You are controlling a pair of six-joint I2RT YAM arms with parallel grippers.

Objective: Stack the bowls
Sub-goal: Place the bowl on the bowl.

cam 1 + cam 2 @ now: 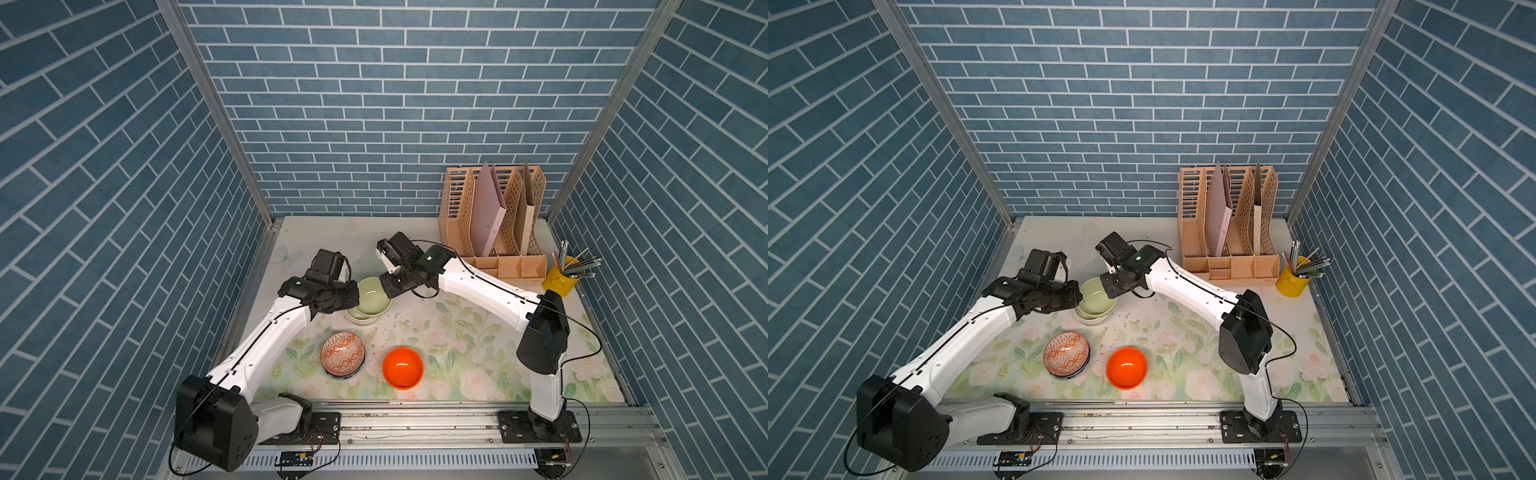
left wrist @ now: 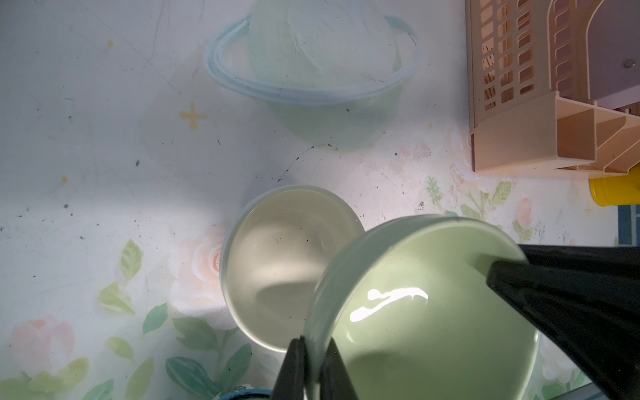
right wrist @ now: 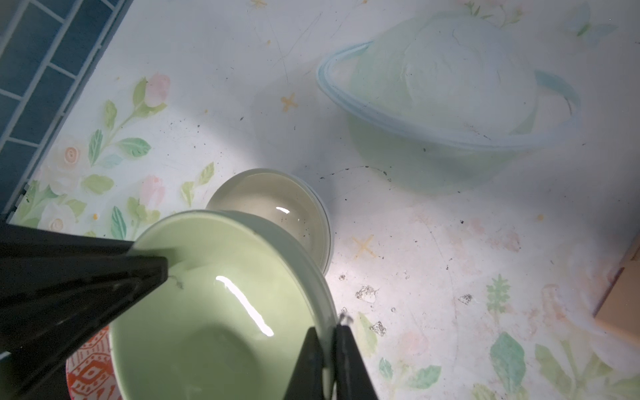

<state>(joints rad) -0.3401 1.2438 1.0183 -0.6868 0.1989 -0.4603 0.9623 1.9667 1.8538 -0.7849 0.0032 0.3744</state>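
A pale green bowl (image 1: pixel 372 297) (image 1: pixel 1097 297) is held from both sides over a cream bowl (image 2: pixel 277 263) (image 3: pixel 280 204), offset from it; I cannot tell whether they touch. My left gripper (image 2: pixel 315 341) (image 1: pixel 353 297) is shut on the green bowl's (image 2: pixel 415 311) rim. My right gripper (image 3: pixel 327 329) (image 1: pixel 388 291) is shut on the opposite rim of the same bowl (image 3: pixel 214 311). Nearer the front, a red-orange patterned bowl (image 1: pixel 343 353) (image 1: pixel 1066 353) rests in a blue-rimmed one. A bright orange bowl (image 1: pixel 402 368) (image 1: pixel 1126 368) stands alone beside it.
A tan file organizer (image 1: pixel 492 220) holding folders stands at the back right, with a yellow pencil cup (image 1: pixel 561 280) beside it. Blue brick walls enclose three sides. The arms' mounting rail (image 1: pixel 415 419) runs along the front edge.
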